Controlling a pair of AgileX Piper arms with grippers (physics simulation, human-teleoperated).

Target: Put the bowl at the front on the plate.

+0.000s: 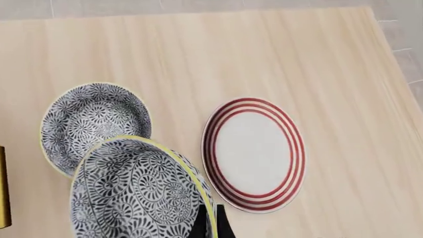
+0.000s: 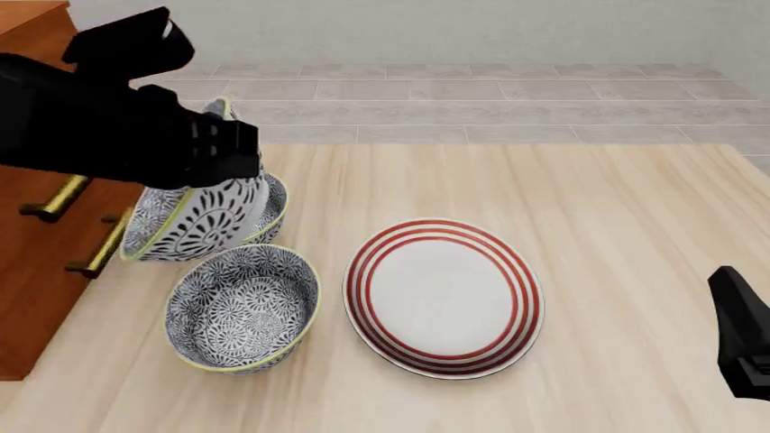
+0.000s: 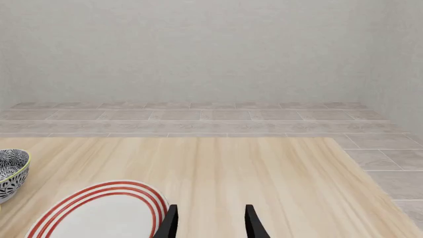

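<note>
**Left arm holds a patterned bowl aloft; front bowl sits beside the plate**

Left wrist view: the left gripper (image 1: 210, 223) is clamped on the yellow-green rim of a held bowl (image 1: 135, 191), which fills the near part of the picture, tilted. Beyond it another patterned bowl (image 1: 92, 119) rests on the table (image 1: 218, 54), and the plate (image 1: 254, 153) with red rings lies flat, apart from both.

Front view: the left arm (image 2: 108, 126) reaches in from the left over the wooden cabinet (image 2: 42, 262) and carries its bowl tilted on edge above a third bowl (image 2: 274, 206) at the far left of the table. The bowl at the front (image 2: 244, 307) stands upright on the table, nearer the camera, just left of the plate and not touching it. The plate lies near the table's middle with nothing on it. The right arm (image 2: 746, 338) shows at the right edge, well apart from the dishes.

Right wrist view: the right gripper (image 3: 210, 222) has its fingers spread with nothing between them, hanging above the table by the plate's right rim. A bowl's edge shows at the far left.
</note>
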